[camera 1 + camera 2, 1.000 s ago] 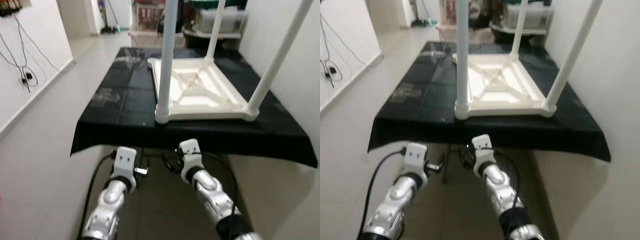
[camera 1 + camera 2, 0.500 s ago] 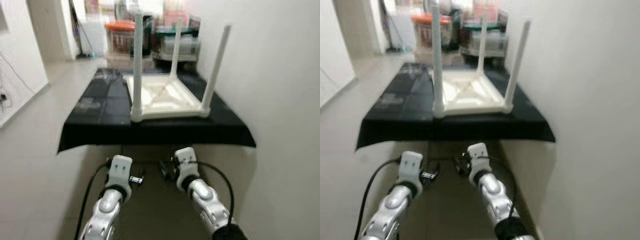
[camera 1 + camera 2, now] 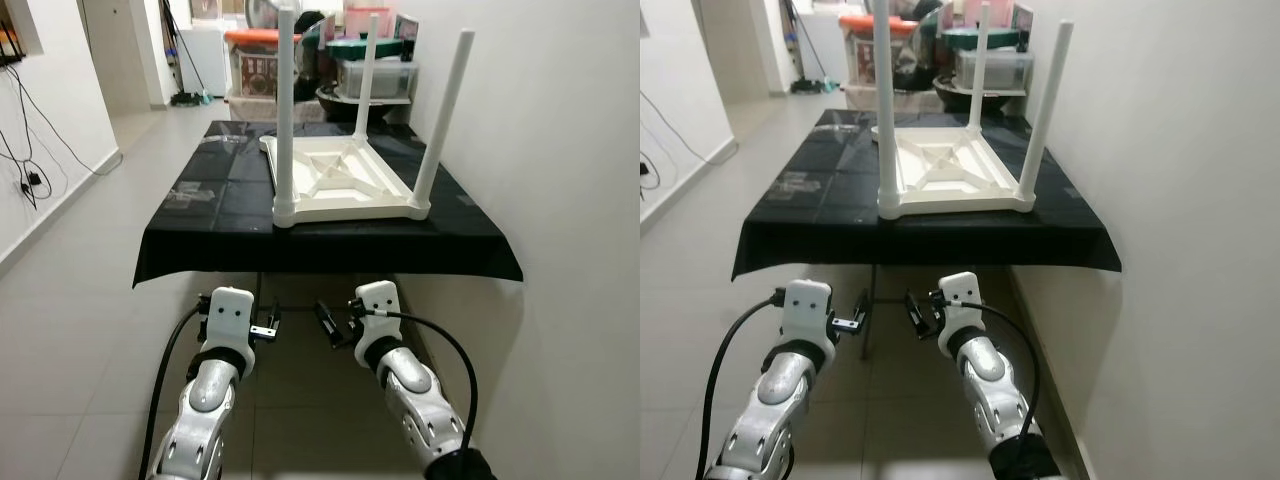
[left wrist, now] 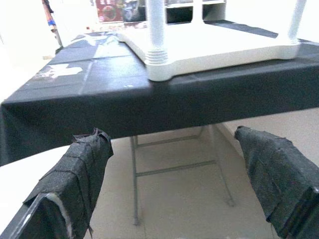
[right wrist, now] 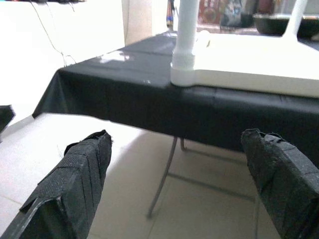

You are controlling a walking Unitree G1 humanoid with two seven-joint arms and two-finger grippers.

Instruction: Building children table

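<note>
Black cables (image 3: pixel 25 150) hang on the left wall, and lidded plastic storage bins (image 3: pixel 375 72) stand behind the black-covered folding table (image 3: pixel 220 200). On its right half rests the upturned white plastic children's table (image 3: pixel 345 185), three legs up. Below the near edge, the left gripper (image 3: pixel 268 327) and right gripper (image 3: pixel 330 325) hang spread wide, holding nothing.

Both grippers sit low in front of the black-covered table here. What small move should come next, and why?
Probably raise both arms toward the table edge. The left gripper and right gripper are open and empty, below the black tablecloth, while the upside-down white children's table stands above them with three legs fitted.
</note>
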